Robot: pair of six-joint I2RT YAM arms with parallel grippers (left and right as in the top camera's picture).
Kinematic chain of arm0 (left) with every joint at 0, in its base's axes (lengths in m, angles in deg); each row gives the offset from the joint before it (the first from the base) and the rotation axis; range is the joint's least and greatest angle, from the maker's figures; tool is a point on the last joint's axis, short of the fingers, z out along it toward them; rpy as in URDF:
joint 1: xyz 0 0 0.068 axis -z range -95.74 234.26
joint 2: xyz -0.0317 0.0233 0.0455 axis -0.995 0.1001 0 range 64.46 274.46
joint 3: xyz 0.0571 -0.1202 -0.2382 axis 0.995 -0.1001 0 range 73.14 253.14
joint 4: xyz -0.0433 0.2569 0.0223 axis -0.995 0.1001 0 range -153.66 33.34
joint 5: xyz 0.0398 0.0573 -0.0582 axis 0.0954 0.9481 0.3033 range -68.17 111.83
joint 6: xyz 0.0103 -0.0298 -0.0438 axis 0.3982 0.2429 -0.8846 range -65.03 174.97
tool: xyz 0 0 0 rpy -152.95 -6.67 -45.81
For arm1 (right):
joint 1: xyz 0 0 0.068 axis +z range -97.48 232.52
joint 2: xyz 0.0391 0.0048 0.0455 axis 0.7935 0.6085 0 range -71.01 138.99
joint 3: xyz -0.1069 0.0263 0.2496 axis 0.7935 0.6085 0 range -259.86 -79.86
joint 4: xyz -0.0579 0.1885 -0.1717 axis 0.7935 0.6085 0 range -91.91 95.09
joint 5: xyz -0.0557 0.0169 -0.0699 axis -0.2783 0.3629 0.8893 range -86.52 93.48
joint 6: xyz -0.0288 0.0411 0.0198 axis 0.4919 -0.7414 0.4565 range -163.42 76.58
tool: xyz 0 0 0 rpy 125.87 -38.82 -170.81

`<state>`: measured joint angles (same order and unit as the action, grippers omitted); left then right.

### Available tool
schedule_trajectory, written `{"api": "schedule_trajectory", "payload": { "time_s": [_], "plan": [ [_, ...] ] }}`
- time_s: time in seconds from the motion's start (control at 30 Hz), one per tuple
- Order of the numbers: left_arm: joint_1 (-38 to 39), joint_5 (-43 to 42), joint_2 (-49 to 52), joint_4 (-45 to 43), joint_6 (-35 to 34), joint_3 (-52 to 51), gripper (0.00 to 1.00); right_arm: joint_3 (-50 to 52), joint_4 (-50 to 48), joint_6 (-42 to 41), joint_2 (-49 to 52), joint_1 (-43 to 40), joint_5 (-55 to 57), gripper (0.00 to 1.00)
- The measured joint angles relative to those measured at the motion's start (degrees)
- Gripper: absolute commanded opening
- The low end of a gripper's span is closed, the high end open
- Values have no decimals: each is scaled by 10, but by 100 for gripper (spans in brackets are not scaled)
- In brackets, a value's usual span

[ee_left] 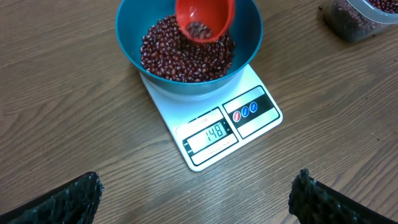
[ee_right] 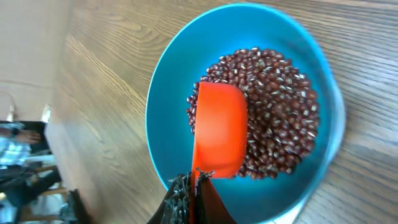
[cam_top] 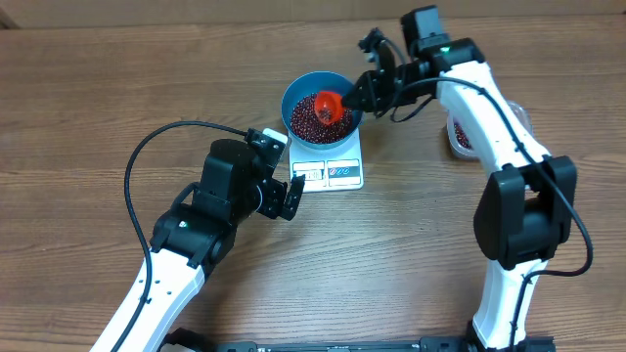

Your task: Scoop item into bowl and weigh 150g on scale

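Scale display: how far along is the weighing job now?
Done: the bowl sits on the scale with a heap of beans; the display reads 148. In hand: the right end effector holds the scoop tilted over the bowl. Left: a little more to reach 150.

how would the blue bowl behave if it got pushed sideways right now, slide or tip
It would probably slide rather than tip: the bowl is wide, with beans heaped low inside as ballast. It sits on the smooth white scale, about as wide as the platform, so a skid could carry it over the edge. The loose beans would likely shift.
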<state>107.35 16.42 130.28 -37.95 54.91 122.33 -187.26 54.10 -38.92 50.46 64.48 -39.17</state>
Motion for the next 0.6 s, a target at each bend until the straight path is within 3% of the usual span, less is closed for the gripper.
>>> {"api": "schedule_trajectory", "payload": {
  "time_s": [0.3, 0.6],
  "plan": [
    [0, 0, 0, 0, 0, 0, 99, -3, 22, 0, -8, -28, -26, 4],
    [0, 0, 0, 0, 0, 0, 99, -5, 25, 0, -78, -41, -31, 4]
  ]
}}
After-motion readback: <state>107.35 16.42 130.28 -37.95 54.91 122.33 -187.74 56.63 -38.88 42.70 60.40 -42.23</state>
